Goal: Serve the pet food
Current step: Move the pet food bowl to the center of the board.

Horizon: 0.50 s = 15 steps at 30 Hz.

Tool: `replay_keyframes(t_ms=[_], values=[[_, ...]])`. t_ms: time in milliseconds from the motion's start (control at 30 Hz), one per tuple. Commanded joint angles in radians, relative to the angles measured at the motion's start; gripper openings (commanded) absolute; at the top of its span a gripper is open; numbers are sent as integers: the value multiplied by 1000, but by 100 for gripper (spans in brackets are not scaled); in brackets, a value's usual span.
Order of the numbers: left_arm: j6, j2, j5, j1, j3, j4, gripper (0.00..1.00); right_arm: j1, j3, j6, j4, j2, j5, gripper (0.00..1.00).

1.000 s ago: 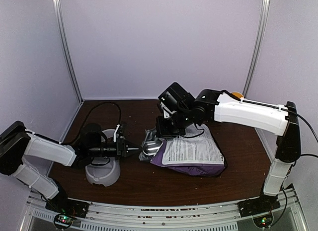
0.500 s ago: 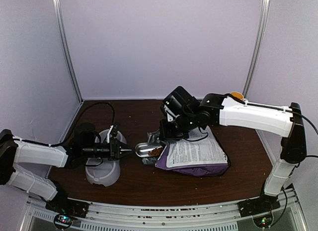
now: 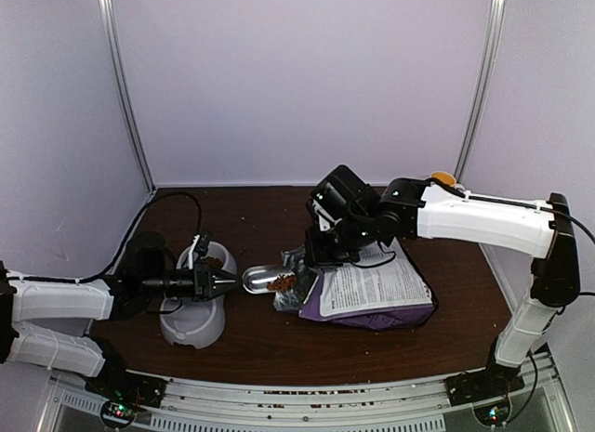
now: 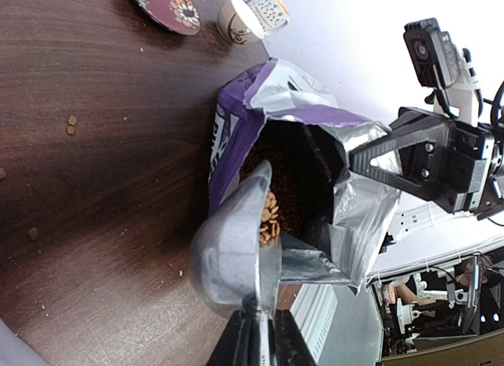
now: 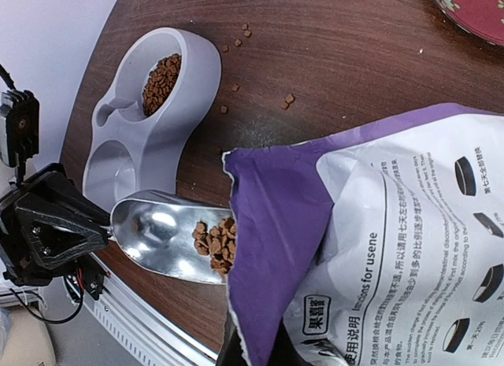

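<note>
Near the table's front-left corner I see the grey feeder, with a small heap of pellets in its far cup. It stands where it stood a second ago.

Just above the feeder, the left gripper has its fingers clamped on the handle of a silver scoop. A second ago the scoop's bowl was buried in the bag mouth. Half a second ago it was partly out. Now it hangs level with its tip still at the bag's mouth, between the feeder and the bag, and my left arm has drawn back toward the left edge.

The pet food lies as a small brown heap at the scoop's far end, just beside the bag's opening. More of it shows inside the bag in the left wrist view.

The purple bag lies on its side at mid-table, its silver-lined mouth facing left. It has slid a little toward the right edge since the earliest frame.

The right gripper is pinched tight on the upper lip of the bag mouth, holding it raised. It too has shifted slightly right.

Stray pellets dot the bare wood beyond the feeder. Toward the far edge stand a red plate and a pale cup.
</note>
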Motion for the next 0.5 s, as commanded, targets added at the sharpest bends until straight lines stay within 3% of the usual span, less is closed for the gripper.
replay_keyframes(t_ms=[0, 467], values=[[-17, -42, 26, 27, -26, 36, 0, -16, -15, 7, -6, -44, 51, 0], [-100, -76, 183, 124, -59, 131, 0, -27, -34, 6, -3, -60, 54, 0]])
